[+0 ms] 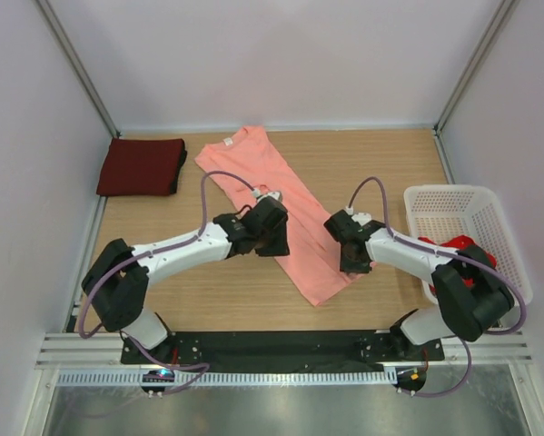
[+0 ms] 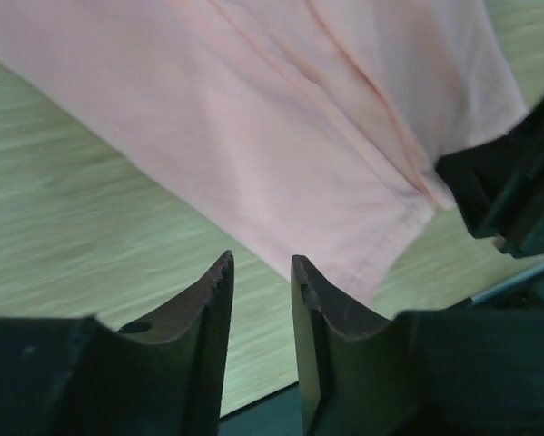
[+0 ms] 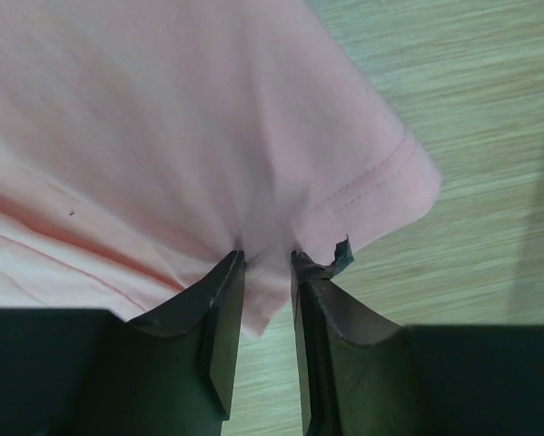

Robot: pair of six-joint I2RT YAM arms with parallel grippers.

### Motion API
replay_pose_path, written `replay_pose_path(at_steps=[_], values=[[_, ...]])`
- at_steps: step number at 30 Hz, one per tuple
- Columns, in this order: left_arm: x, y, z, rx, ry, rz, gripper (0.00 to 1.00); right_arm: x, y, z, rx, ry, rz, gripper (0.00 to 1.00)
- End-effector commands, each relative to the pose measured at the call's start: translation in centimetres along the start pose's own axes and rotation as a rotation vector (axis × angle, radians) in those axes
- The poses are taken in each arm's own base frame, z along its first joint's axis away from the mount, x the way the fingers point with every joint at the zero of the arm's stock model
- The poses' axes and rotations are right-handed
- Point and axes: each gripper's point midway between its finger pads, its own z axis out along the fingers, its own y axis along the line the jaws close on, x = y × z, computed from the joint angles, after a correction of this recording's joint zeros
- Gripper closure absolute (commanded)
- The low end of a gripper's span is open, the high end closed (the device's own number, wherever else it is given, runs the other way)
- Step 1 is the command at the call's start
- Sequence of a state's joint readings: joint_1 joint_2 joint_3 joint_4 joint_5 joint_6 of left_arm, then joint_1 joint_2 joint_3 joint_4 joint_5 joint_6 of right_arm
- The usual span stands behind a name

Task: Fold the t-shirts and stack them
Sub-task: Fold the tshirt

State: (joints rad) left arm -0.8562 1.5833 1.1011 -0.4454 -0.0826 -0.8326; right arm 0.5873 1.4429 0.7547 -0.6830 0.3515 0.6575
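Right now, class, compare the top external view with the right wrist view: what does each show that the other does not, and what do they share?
Top only: the folded maroon t-shirt and the white basket holding the red t-shirt. Right wrist only: cloth loose between the right gripper's parted fingers, with the hem stitching visible. Both: the salmon-pink t-shirt on the wooden table.

a white perforated basket (image 1: 453,211) (upright) sits at the wooden table's (image 1: 380,156) right edge.

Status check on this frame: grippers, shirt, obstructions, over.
Left gripper open, empty, beside salmon-pink shirt edge. Right gripper part open at that shirt's edge. Maroon shirt folded far left, red shirt in basket: neither in the way.
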Motion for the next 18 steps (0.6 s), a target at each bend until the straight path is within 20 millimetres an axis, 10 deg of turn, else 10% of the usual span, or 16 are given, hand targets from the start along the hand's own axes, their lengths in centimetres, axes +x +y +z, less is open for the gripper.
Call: replay_pose_path(at_steps=[1, 8, 18], values=[[-0.3, -5.0, -0.7, 0.145, -0.082, -0.032, 0.69, 0.3, 0.9, -1.4, -0.075, 0.003, 0.102, 0.66], [4.5, -11.5, 1.8, 0.23, 0.01, 0.032, 0.91, -3.6, -0.4, -8.4, -0.15, -0.158, 0.207, 0.65], [9.5, -10.6, 5.0, 0.153, 0.106, 0.047, 0.98, -6.2, -2.6, -14.8, -0.234, -0.325, 0.255, 0.63]])
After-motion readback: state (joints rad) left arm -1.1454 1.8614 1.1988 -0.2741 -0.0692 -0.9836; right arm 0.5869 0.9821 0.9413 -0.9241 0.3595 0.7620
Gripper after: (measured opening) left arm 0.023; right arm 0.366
